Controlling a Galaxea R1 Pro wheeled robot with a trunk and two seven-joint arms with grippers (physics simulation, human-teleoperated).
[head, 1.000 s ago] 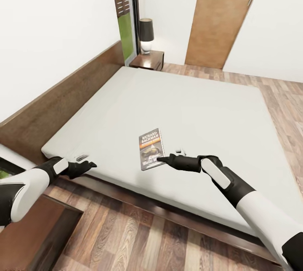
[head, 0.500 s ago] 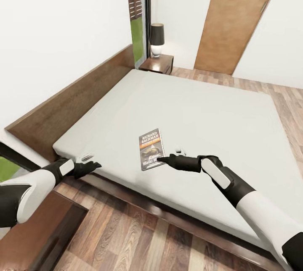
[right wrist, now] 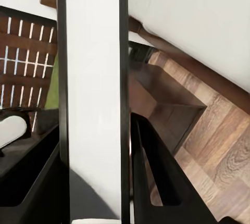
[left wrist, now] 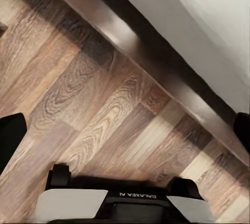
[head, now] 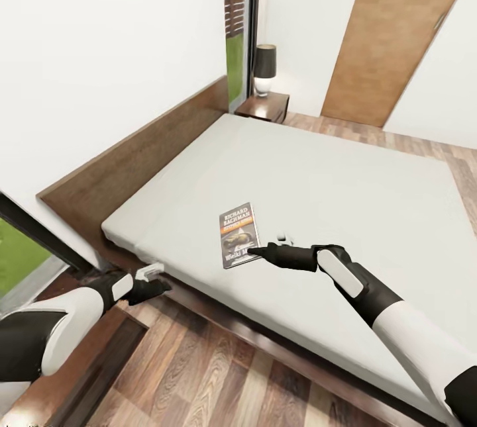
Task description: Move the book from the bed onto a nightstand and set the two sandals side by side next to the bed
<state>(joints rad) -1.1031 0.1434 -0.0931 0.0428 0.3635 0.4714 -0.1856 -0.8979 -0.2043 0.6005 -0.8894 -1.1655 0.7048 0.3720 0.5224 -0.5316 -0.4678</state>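
Observation:
The book (head: 237, 232), a dark-covered paperback with an orange band, hangs over the near part of the bed's off-white mattress (head: 331, 175). My right gripper (head: 254, 253) is shut on its near corner. In the right wrist view the book (right wrist: 94, 78) is a white slab between the dark fingers (right wrist: 156, 172). My left gripper (head: 158, 283) is open and holds nothing, over the plank floor beside the bed's dark frame (left wrist: 156, 57); its fingers (left wrist: 10, 138) stand wide apart. One nightstand (head: 265, 108) stands at the far end of the headboard. The sandals are out of view.
A dark-shaded lamp (head: 265, 68) stands on the far nightstand. A low dark-brown cabinet top (head: 93, 367) lies under my left arm. The headboard (head: 146, 155) runs along the white wall. A tall window (head: 235, 30) and a wooden door (head: 391, 36) are behind the bed.
The camera has swung, so bed, headboard and nightstand shifted right in the picture. The book kept its place in my right gripper. My left gripper went from the mattress edge to over the floor.

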